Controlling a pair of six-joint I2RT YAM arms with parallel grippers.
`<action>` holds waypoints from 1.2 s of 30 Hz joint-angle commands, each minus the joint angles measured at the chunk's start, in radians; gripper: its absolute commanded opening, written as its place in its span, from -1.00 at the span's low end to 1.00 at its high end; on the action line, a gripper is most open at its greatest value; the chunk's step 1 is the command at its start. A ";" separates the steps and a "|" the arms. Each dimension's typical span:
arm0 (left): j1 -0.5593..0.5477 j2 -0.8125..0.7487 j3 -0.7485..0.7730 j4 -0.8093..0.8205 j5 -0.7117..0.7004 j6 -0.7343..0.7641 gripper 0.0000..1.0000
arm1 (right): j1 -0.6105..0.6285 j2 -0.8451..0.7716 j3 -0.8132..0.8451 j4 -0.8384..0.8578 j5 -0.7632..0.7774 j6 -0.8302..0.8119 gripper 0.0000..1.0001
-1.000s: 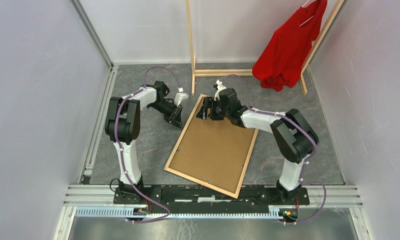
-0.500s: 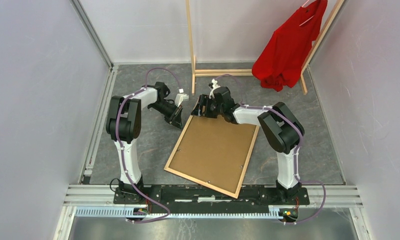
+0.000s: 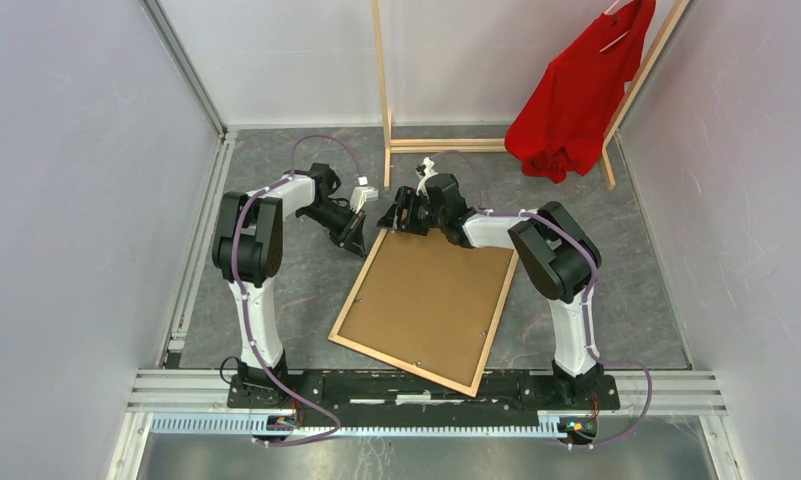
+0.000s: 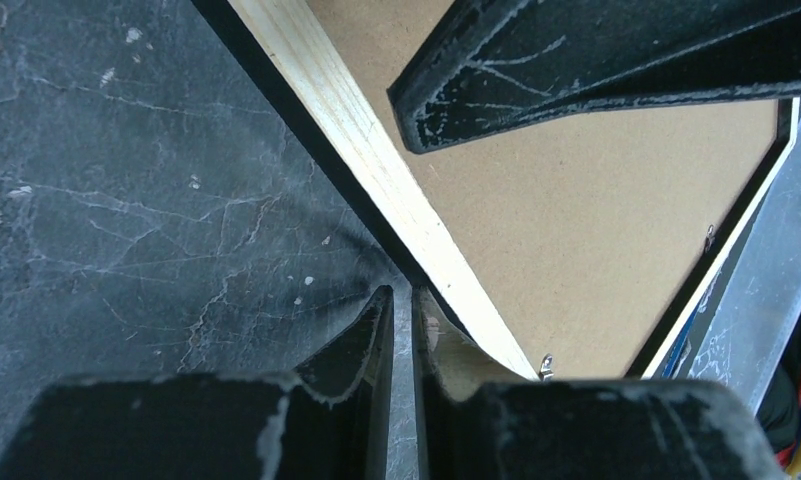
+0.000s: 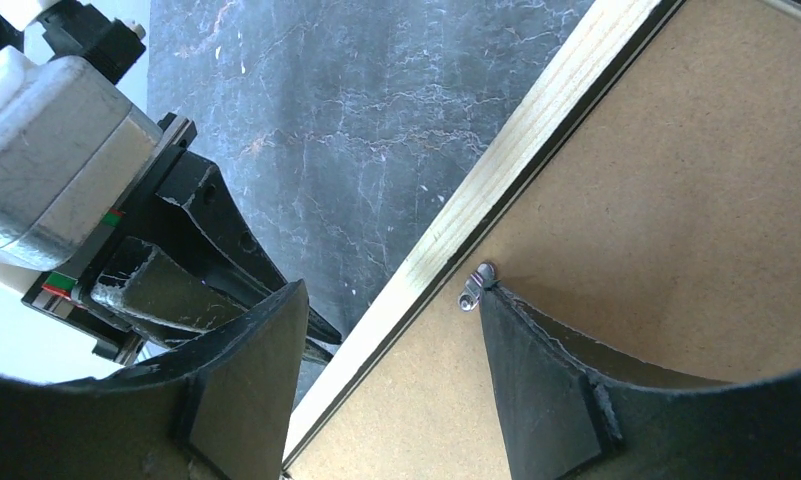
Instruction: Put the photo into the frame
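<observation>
Our left gripper [image 4: 401,300], beside the frame's [image 5: 506,170] ten o'clock edge, is pinched nearly closed on nothing. Our right gripper [image 5: 391,292] gapes wide astride its ten o'clock rail, holding nothing.

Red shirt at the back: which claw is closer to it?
Right. The right gripper sits at the far corner of the frame, left of the red shirt; the left gripper is farther left, beside the frame.
</observation>
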 commanded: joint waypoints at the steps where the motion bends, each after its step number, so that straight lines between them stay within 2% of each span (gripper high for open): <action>1: -0.001 -0.022 0.009 0.013 0.034 -0.005 -0.63 | 0.007 0.034 0.027 0.023 -0.018 0.035 0.40; 25: -0.001 -0.038 -0.004 0.013 0.019 0.018 -0.67 | 0.007 0.059 0.058 0.020 -0.041 0.049 0.35; 31: 0.001 -0.050 -0.002 0.012 0.005 0.021 -0.67 | -0.017 0.015 0.058 0.000 -0.022 0.024 0.37; 36: 0.012 -0.081 0.015 -0.015 -0.062 0.060 -0.63 | -0.086 -0.098 0.011 -0.044 0.031 -0.038 0.44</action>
